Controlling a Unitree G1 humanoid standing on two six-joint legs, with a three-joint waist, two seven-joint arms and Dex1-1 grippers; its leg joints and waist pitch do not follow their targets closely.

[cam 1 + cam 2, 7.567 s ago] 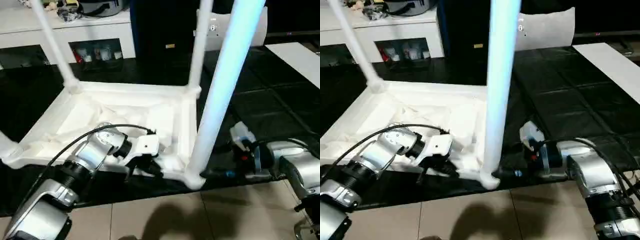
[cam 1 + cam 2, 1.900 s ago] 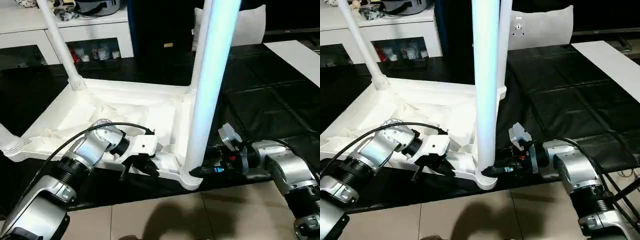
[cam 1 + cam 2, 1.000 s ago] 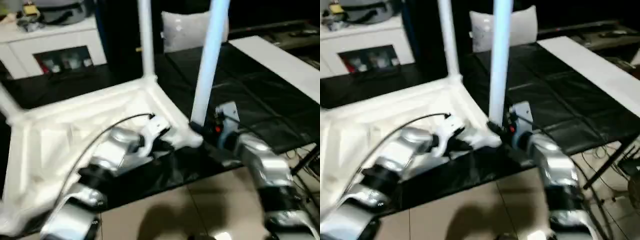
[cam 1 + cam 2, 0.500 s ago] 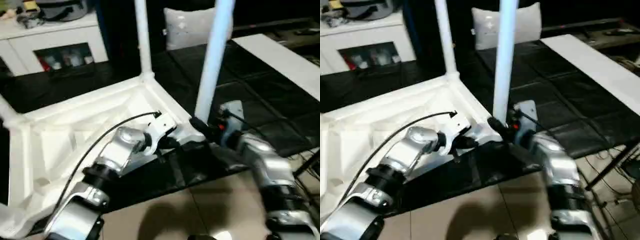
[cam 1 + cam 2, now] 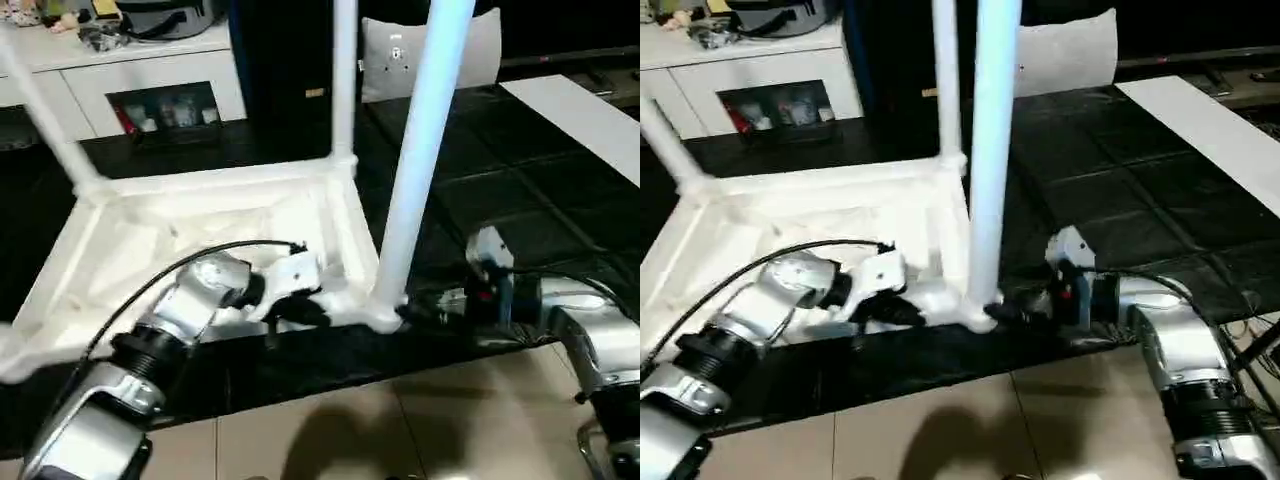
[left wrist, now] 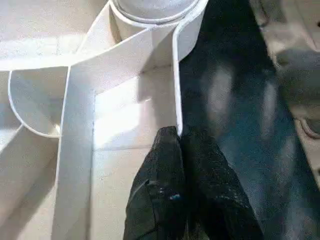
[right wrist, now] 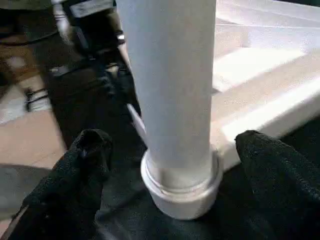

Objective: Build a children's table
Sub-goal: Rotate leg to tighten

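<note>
The children's table lies upside down on the black mat, its ribbed white top (image 5: 130, 250) facing up. Four legs stand in its corner sockets: the near right leg (image 5: 415, 170), the far right leg (image 5: 345, 80), the far left leg (image 5: 45, 110) and the near left leg. My left gripper (image 6: 178, 136) is shut on the thin near rim of the top, close to the near right socket (image 6: 155, 15). My right gripper (image 7: 177, 147) is open, one finger (image 7: 90, 150) on each side of the near right leg's base (image 7: 180, 185), with a gap on both sides.
A white cabinet (image 5: 150, 70) runs along the back left, and a grey cushion (image 5: 430, 50) leans at the back. A white board (image 5: 590, 110) lies at the far right on the black mat (image 5: 520, 190). Beige floor tiles (image 5: 350, 430) border the mat's near edge.
My right gripper's fingers have spread away from the near right leg. The left gripper stays clamped on the rim. The whole picture has swung as the camera moved.
</note>
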